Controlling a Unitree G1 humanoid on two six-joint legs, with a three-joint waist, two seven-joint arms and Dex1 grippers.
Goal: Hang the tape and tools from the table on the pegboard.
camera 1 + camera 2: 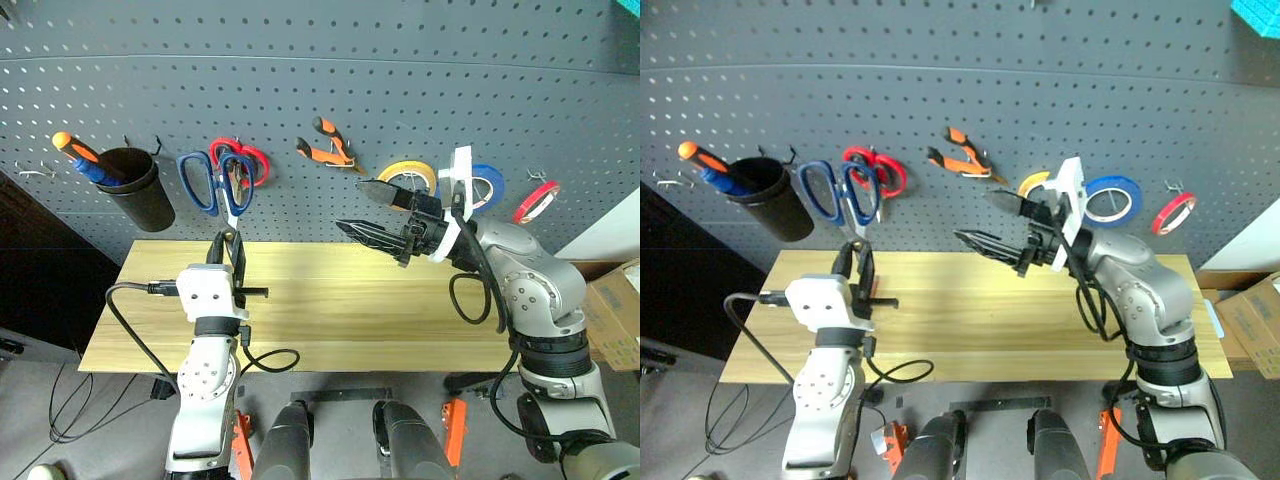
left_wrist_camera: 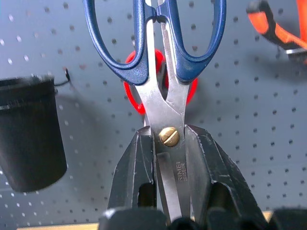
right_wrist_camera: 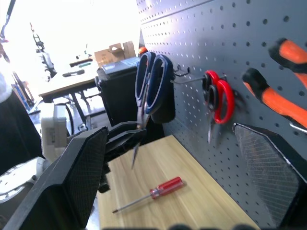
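My left gripper [image 1: 231, 243] is shut on the blades of the blue-handled scissors [image 1: 205, 185], just below their pivot screw [image 2: 169, 136]. It holds them upright, handles up, close in front of the pegboard [image 1: 400, 60]. I cannot tell whether the handles touch a hook. My right gripper [image 1: 350, 205] hangs open and empty above the middle of the table [image 1: 340, 310], pointing left. The red-handled screwdriver [image 3: 156, 190] lies flat on the table. The orange-and-black pliers [image 1: 328, 148] and the red tape [image 1: 537, 201] hang on the pegboard.
Red-handled scissors [image 1: 247, 160] hang just behind the blue ones. A black cup [image 1: 138, 190] on the pegboard's left holds an orange-and-blue tool [image 1: 80, 155]. Yellow tape [image 1: 412, 176] and blue tape [image 1: 487, 186] hang behind my right wrist. A cardboard box [image 1: 615, 310] stands at the right.
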